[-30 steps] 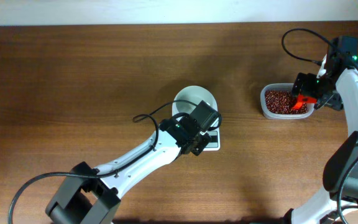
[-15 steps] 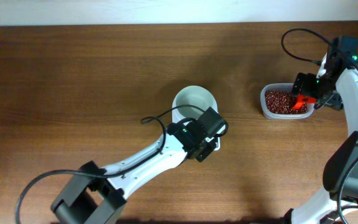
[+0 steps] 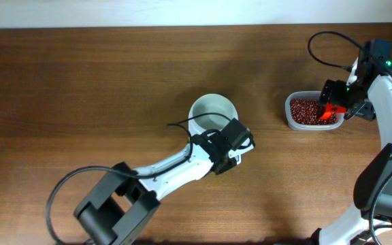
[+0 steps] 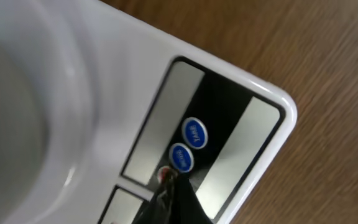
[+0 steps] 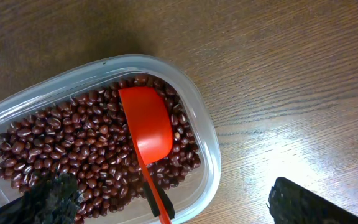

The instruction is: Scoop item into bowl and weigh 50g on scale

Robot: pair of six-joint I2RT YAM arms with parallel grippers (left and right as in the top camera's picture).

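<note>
The white bowl [image 3: 212,111] stands empty on the white scale [image 4: 135,56], which the bowl and my left arm mostly hide in the overhead view. My left gripper [image 3: 234,145] is shut, and its tip [image 4: 167,178] touches a small round button on the scale's front panel, just below two blue buttons [image 4: 188,145]. The reddish-brown beans [image 5: 73,149] fill a clear tub [image 3: 307,111] at the right. A red scoop [image 5: 145,127] lies bowl-down on the beans. My right gripper [image 5: 166,202] is open, with its fingers wide either side of the scoop's handle.
The scale's grey display [image 4: 160,118] lies beside the buttons; I cannot read it. The table's back edge meets a white wall [image 3: 182,10]. The right arm's cable [image 3: 329,47] loops above the tub.
My left gripper has moved right and toward the table's front, and down onto the scale's front panel. The right arm and the scoop have not moved.
</note>
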